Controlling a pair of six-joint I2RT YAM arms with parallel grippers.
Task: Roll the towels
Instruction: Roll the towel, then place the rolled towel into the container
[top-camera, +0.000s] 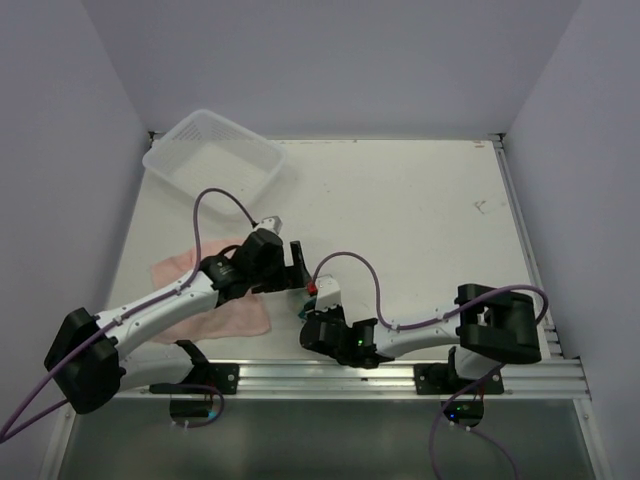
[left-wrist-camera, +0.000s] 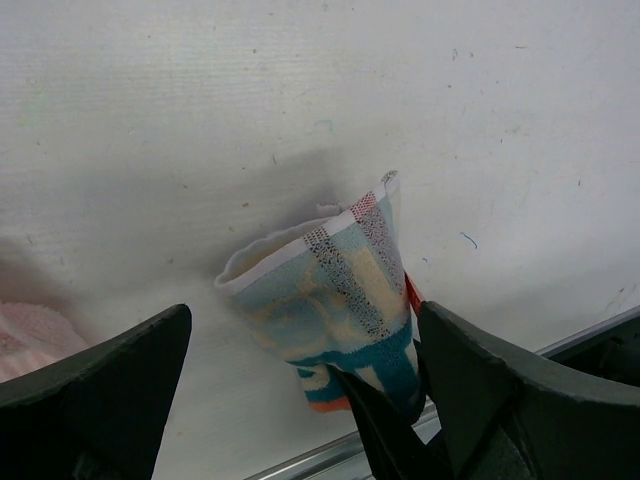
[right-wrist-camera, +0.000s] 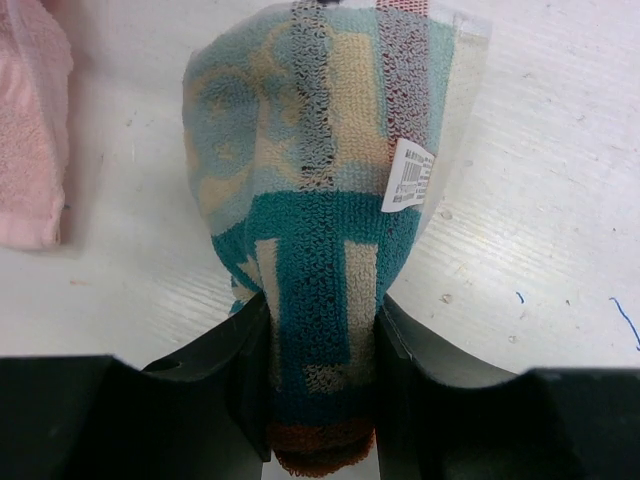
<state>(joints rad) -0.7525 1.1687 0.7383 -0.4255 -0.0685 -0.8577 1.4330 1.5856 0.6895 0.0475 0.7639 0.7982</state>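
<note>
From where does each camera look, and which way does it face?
Top external: high behind the bases, looking down at the table; left arm and right arm show.
Left wrist: on the left arm, facing the printed towel, open left gripper around it.
Right wrist: on the right arm, facing the same towel, right gripper clamping it.
Shared: both wrist views show this towel and the pink towel edge.
</note>
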